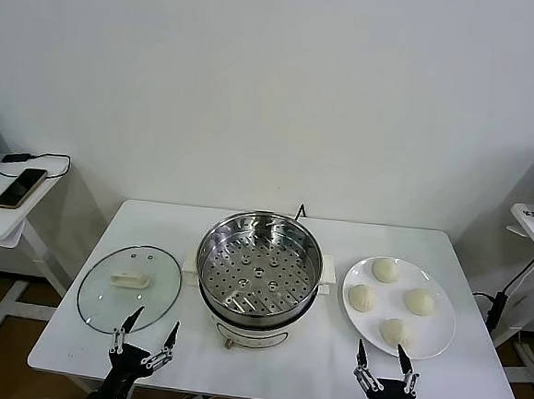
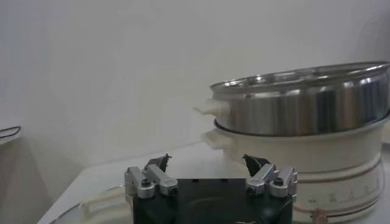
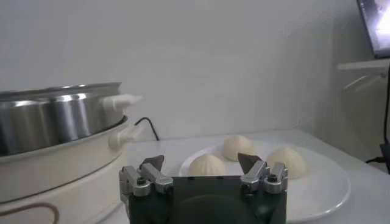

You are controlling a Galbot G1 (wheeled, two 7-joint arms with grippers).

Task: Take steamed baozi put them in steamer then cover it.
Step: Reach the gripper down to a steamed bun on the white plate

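Head view: steamer (image 1: pixel 257 277) at frame centre, tray bare, nothing loaded yet. Lid (image 1: pixel 130 288) lies flat on the table (image 1: pixel 263 366) at lower left. Plate (image 1: pixel 399 307) at lower right carries the baozi (image 1: pixel 385 270).

Left gripper (image 1: pixel 148 329) sits at the lower left edge, just below the lid, jaws spread wide, holding nothing. Right gripper (image 1: pixel 382 364) sits at the lower right edge, just below the plate, jaws likewise wide and empty.

Risks, as I judge them:
- Buns look soft and smooth; a hard pinch could dent or tear one, a light pinch could let it slip on the way over.
- Buns lie near each other; fingers coming down on one may nudge a neighbour toward the plate rim.
- Steamer wall stands high; a low carry could knock the bun or the fingers against the rim.
- Lid lies flat, and only the bar handle (image 1: pixel 130 279) gives purchase. An off-centre grip could let the glass tilt or swing.
- Lid set down askew would not seat on the steamer rim.

Count:
- Baozi: four in head view. Right wrist view shows three clearly (image 3: pixel 207 165); the fourth is probably hidden behind the gripper body.
- Steamer: one.
- Lid: one.
- Plate: one.
- Grippers: two.
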